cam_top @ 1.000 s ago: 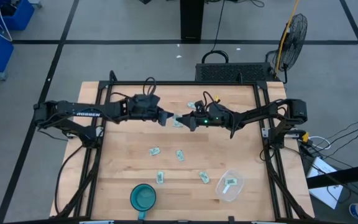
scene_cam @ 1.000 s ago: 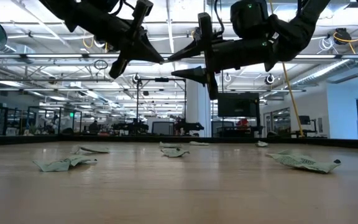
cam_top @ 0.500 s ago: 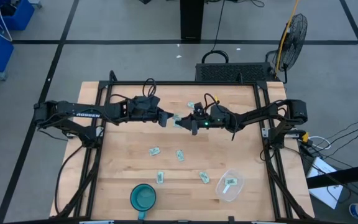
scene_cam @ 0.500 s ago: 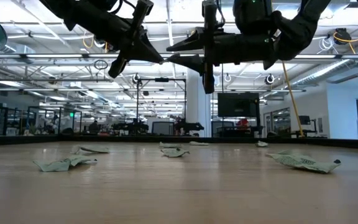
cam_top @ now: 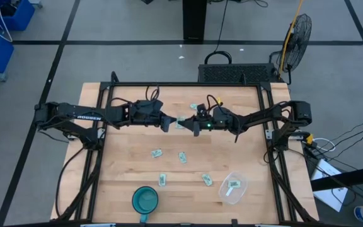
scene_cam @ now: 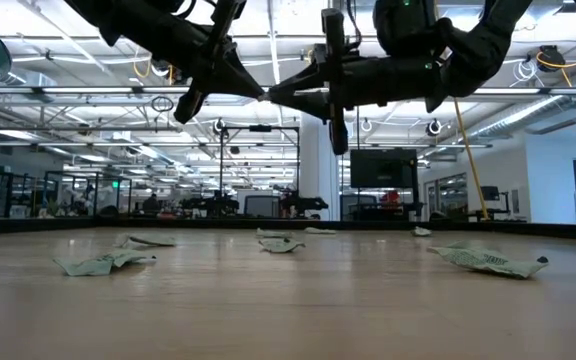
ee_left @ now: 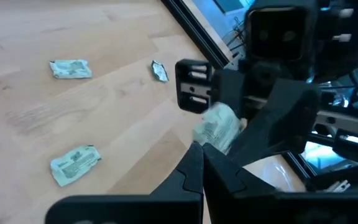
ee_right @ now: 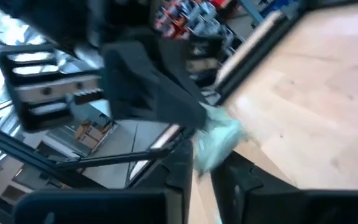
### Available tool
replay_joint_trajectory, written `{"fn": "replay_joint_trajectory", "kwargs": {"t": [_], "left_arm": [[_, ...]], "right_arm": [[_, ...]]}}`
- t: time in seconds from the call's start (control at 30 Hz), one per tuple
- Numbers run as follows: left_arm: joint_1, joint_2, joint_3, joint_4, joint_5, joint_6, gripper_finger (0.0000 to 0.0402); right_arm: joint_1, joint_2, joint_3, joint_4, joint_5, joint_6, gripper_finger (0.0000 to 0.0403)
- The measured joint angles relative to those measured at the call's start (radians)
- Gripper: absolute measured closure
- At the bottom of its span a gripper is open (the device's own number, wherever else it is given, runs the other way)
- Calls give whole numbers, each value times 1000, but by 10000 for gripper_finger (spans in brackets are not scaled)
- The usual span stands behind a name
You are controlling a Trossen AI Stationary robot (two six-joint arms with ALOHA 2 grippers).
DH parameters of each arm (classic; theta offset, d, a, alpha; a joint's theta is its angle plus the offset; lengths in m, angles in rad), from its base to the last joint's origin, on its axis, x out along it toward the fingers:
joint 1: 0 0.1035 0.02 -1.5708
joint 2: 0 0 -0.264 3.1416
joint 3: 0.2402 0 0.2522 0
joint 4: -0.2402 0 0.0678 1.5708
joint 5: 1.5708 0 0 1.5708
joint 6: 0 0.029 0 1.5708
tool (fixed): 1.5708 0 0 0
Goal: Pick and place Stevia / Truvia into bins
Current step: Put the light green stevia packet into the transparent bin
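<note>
Seven sachets are counted in the high view: one held in the air, five loose sachets [cam_top: 155,153] on the table [cam_top: 125,167], and one binned sachet [cam_top: 233,184] inside the single clear tub [cam_top: 239,194]. One teal bowl [cam_top: 145,200] is also noted. The two claws are found tip to tip, raised well above the far middle of the table. The held sachet [cam_top: 180,123] is lodged between the fingers of the right claw [cam_top: 192,125], which are nearly closed around it, as is confirmed in the right wrist view. The fingers of the left claw [cam_top: 167,122] are drawn fully together, with their tips brought up against the sachet's edge; whether any grip is taken there cannot be told. One loose sachet is seen just behind the right claw, toward the far edge; the other four are scattered below and in front of both claws, all well apart from them. The tub is placed far forward on the right claw's side, and the bowl far forward on the left claw's side, near the front edge. The table is bordered by a black frame [cam_top: 103,151], and a floor fan [cam_top: 298,31] is recorded beyond its far right corner. Only loose sachets are found between the claws and the tub.
</note>
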Motion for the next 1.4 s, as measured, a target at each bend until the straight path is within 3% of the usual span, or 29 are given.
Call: {"fn": "replay_joint_trajectory", "kwargs": {"t": [0.17,0.37,0.6,1.23,1.4], "left_arm": [[-1,0,0,0,-29,5,401],[-2,0,0,-40,-30,17,401],[-9,0,0,-52,-16,47,401],[-12,0,0,-13,-14,70,385],[-13,0,0,17,31,89,382]], "right_arm": [[6,0,0,-63,-2,20,311],[7,0,0,-20,-3,23,269],[-1,0,0,-23,23,46,255],[-1,0,0,-39,21,39,335],[-1,0,0,-39,19,12,359]]}}
